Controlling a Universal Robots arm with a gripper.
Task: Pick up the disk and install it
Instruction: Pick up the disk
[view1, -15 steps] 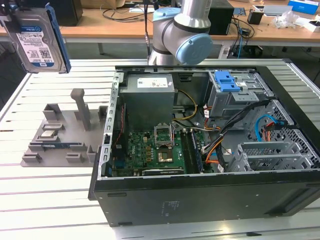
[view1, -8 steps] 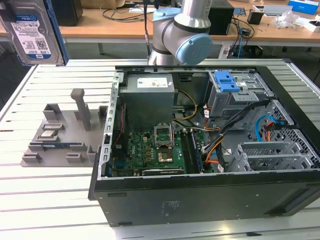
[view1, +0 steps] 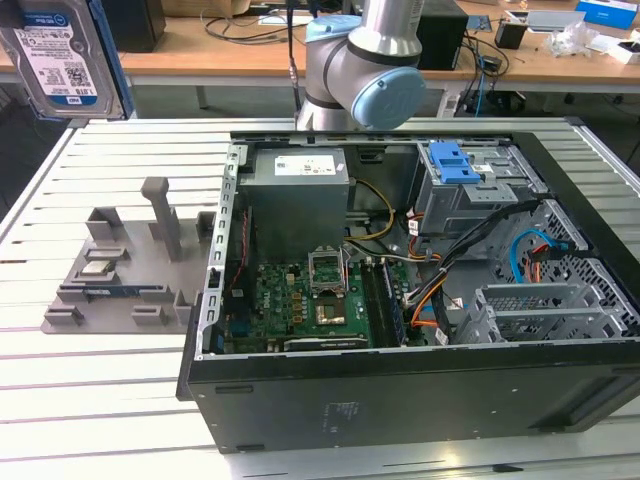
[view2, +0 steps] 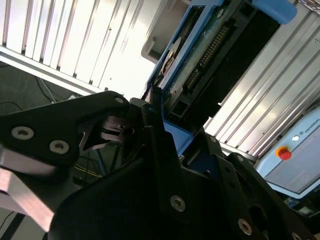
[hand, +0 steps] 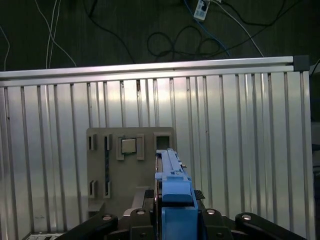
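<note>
The disk (view2: 197, 60) is clamped between the black fingers (view2: 156, 120) of the gripper (view2: 175, 132). The jaws are closed on the upper end of its blue side-rail frame, and its circuit-board face and connector row are turned to the second wrist view. In the first wrist view the disk is seen edge-on, its blue frame hanging from the gripper, and it is held in the air over the slatted aluminium table (hand: 240, 125). Directly beneath it on the table, a grey fixture plate (hand: 112, 175) is laid flat. A small square silver chip (hand: 129, 145) is seated in one of the plate's pockets, and the pocket just beside the chip is partly hidden behind the disk's edge. In the exterior view the disk is found at the upper left, upright, with its white-and-blue label facing the camera. It is lifted clear of the fixture plate and lies well apart from the open computer case (view1: 400, 400) at the exterior view's right. Inside the case a green motherboard (view1: 290, 300) is exposed, with a grey power supply (view1: 298, 205) behind it. A drive cage carrying a blue plastic latch piece (view1: 455, 162) is set toward the far right corner, among orange, blue and black cables. The arm (view1: 365, 60), grey with pale blue joint caps, is seen behind the case. Farthest back, wooden benches (view1: 200, 62) strewn with cables and small boxes are visible.
</note>
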